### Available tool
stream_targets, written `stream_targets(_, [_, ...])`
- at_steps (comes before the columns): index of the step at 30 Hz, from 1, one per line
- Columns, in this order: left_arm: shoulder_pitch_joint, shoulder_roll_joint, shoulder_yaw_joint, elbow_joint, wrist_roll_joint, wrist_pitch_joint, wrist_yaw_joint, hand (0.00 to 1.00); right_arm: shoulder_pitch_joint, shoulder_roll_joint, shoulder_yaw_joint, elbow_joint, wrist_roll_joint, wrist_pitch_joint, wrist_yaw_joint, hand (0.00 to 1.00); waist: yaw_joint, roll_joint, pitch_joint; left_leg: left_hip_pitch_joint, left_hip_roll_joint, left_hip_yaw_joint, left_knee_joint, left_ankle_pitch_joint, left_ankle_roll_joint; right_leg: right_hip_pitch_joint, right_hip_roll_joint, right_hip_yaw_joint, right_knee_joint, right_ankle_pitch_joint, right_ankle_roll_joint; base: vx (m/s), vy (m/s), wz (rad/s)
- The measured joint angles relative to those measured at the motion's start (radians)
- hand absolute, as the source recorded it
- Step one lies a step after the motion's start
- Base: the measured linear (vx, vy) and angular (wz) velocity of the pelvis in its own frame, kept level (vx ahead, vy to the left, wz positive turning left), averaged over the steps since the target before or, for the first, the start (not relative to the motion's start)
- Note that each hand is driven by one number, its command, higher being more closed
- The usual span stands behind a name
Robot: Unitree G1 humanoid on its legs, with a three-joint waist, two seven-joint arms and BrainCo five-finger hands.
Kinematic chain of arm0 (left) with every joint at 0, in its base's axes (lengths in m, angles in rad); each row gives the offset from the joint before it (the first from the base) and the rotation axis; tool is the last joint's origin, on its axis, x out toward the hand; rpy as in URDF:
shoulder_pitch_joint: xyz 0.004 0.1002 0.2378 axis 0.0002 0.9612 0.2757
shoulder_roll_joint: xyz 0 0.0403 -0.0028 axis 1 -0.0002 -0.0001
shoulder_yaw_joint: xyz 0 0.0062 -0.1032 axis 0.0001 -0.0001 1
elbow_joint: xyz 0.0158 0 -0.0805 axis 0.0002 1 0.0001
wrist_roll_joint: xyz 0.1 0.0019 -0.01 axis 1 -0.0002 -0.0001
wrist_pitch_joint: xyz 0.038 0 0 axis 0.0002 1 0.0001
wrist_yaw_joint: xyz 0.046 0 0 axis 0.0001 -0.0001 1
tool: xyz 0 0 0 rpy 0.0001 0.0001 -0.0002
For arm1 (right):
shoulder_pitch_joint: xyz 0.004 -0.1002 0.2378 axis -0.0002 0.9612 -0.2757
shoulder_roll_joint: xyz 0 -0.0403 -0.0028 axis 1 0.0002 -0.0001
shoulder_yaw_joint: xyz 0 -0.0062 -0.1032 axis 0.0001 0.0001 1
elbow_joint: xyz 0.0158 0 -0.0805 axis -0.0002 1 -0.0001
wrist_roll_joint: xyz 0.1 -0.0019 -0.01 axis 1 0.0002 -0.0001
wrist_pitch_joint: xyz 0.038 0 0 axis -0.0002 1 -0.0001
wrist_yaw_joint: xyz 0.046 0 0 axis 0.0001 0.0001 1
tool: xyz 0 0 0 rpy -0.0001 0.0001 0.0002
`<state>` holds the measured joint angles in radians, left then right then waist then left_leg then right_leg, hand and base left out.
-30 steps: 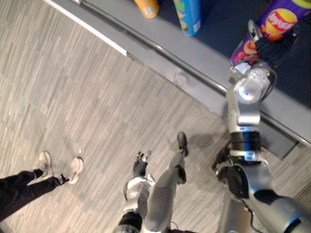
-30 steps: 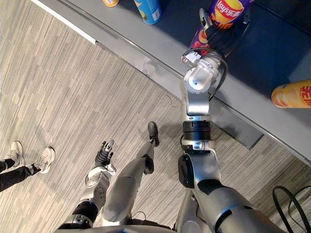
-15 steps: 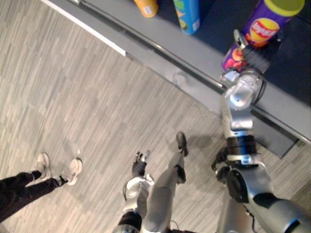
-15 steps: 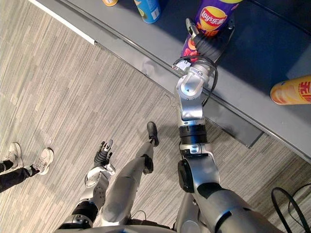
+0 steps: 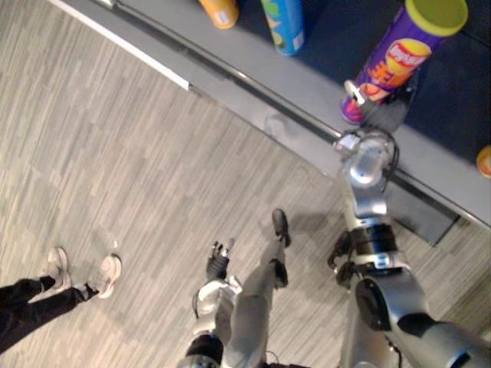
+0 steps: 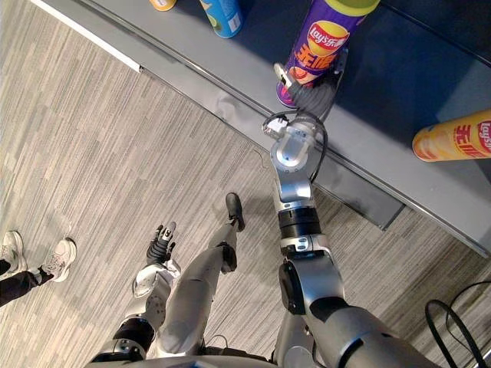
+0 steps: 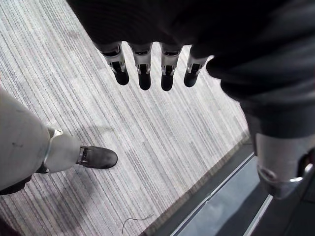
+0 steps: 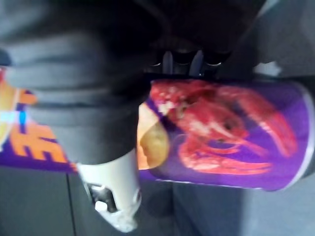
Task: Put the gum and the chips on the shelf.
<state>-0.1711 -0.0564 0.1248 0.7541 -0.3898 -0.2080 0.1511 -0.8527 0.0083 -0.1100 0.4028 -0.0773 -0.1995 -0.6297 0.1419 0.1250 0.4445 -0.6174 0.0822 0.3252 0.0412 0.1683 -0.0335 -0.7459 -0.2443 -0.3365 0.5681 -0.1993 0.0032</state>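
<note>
A tall purple cardboard chips can with a yellow-green lid (image 6: 328,34) stands upright on the dark grey shelf (image 6: 399,92), at 1 o'clock in the head views. The right hand (image 6: 308,93) is opening round its lower part, letting go. The left hand (image 6: 160,244) hangs at 7 o'clock, fingers straight and loose.

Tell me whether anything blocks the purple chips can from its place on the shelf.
Nothing visible does. The purple chips can, being released low down by the right hand, is upright over the shelf; the blue can and orange can stand well clear.
</note>
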Motion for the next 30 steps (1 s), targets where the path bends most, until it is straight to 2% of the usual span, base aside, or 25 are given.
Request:
stream_targets(9, [-0.002, 0.0, 0.0, 0.0, 0.0, 0.0, 0.001, 0.0, 0.018, 0.01, 0.004, 0.0, 0.0, 0.0, 0.004, 0.0, -0.001, -0.001, 0.0, -0.012, 0.024, 0.009, 0.042, -0.012, 0.001, 0.001, 0.018, 0.005, -0.003, 0.0, 0.0, 0.02, -0.063, -0.05])
stream_targets(15, [-0.003, 0.0, 0.0, 0.001, 0.0, 0.0, 0.002, 0.0, 0.036, 0.011, 0.016, 0.007, 0.0, 0.0, 0.005, 0.0, 0.0, -0.004, -0.002, -0.023, 0.049, 0.012, 0.103, -0.043, -0.001, 0.012, 0.033, 0.008, -0.005, 0.0, 0.0, 0.01, -0.069, -0.06])
stream_targets(22, [-0.003, 0.0, 0.0, 0.001, 0.002, 0.0, 0.002, 0.0, 0.056, 0.013, 0.039, 0.035, 0.0, 0.0, 0.006, 0.0, -0.002, -0.034, -0.017, -0.02, 0.056, 0.01, 0.115, -0.047, -0.001, 0.023, 0.038, 0.007, -0.008, 0.001, 0.0, 0.01, -0.059, -0.01])
stream_targets(30, [-0.002, 0.001, -0.001, 0.008, 0.003, 0.002, 0.002, 0.0, 0.113, 0.05, 0.066, 0.046, 0.001, 0.001, 0.008, 0.0, -0.002, -0.037, -0.018, -0.001, 0.08, 0.008, 0.174, -0.087, -0.002, 0.072, 0.055, 0.007, -0.023, 0.003, 0.003, 0.0, -0.049, -0.04])
